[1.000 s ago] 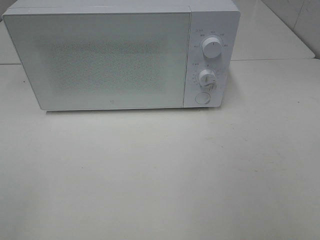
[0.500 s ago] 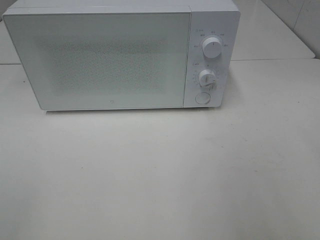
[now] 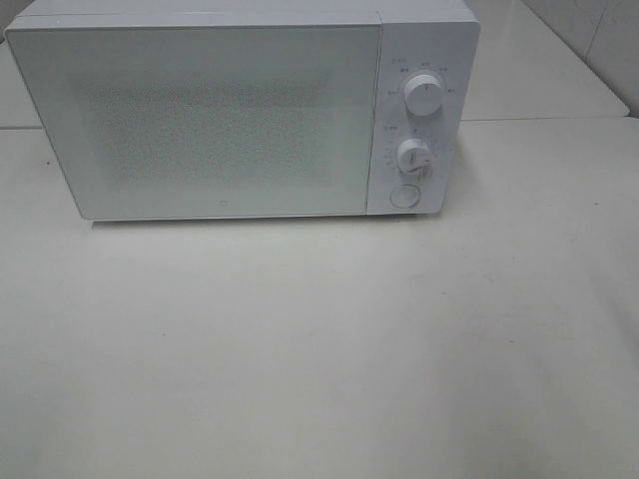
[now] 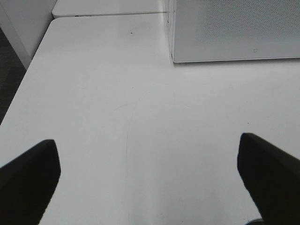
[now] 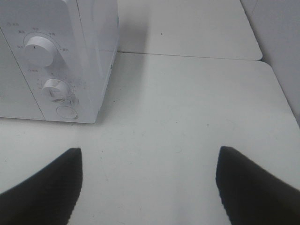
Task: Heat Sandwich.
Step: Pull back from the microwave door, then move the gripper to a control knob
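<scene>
A white microwave (image 3: 240, 110) stands at the back of the table with its door shut; two dials (image 3: 423, 96) and a round button (image 3: 403, 196) sit on its right panel. The sandwich is out of view. Neither arm shows in the exterior high view. In the left wrist view my left gripper (image 4: 147, 176) is open over bare table, with the microwave's lower left corner (image 4: 234, 33) ahead. My right gripper (image 5: 149, 180) is open too, nothing between its black fingers (image 5: 253, 187), and the microwave's control panel (image 5: 51, 70) lies ahead of it.
The white table (image 3: 319, 349) stretches in front of the microwave. A second table top (image 5: 187, 28) adjoins behind. The table's left edge (image 4: 23, 89) drops off to a dark floor beside my left gripper.
</scene>
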Robot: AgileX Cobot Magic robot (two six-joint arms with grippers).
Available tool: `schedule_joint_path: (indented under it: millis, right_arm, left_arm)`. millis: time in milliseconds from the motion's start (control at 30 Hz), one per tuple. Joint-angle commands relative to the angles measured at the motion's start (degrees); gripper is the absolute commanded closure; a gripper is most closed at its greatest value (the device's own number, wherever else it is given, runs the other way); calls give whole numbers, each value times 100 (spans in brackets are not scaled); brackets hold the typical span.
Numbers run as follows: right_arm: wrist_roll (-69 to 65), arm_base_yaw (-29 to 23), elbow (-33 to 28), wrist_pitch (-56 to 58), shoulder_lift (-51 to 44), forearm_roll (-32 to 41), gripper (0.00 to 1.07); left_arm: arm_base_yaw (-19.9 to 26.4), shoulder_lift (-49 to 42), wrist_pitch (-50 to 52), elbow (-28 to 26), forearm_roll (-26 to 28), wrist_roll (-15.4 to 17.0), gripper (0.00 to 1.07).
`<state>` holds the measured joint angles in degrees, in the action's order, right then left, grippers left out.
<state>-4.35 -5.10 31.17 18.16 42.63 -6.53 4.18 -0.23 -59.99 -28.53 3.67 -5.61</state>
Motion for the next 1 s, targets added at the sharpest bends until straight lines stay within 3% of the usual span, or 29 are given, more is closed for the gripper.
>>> schedule_joint_path:
  millis: [33,700,1000]
  right_arm:
    - [0,40,17,-418,424,-6,31]
    - [-865,34,17,-2956,2699,-6,31]
    - [-413,-768,17,-4314,3552,332,31]
  left_arm:
    - [34,-149,63,17,34,34,10]
    - [34,-149,63,17,34,34,10]
    - [34,-149,63,17,34,34,10]
